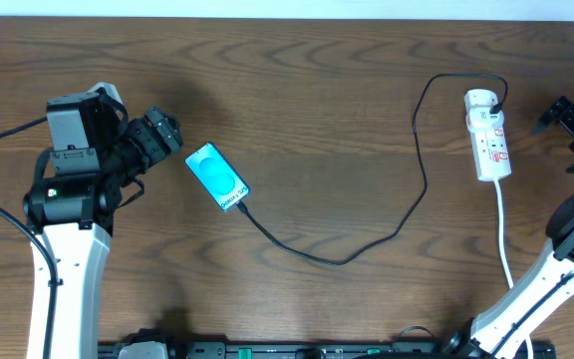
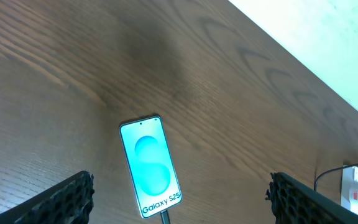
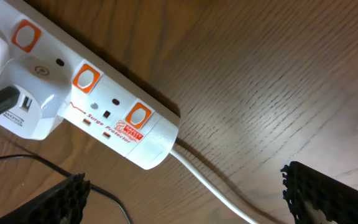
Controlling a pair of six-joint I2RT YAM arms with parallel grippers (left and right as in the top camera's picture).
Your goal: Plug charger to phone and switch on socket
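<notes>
One hand is near enough: my right hand (image 1: 566,137), spread wide and empty, sits just right of the socket (image 1: 488,140), which lies lengthwise top-to-bottom near the overhead view's right edge.

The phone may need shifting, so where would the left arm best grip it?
Likely pinch the phone across its long edges near the middle, coming straight down: it lies flat, screen up, and the charger leaves the short end by the text.

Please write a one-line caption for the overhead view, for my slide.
Black charger runs across the wooden table from the phone to the white socket.
</notes>
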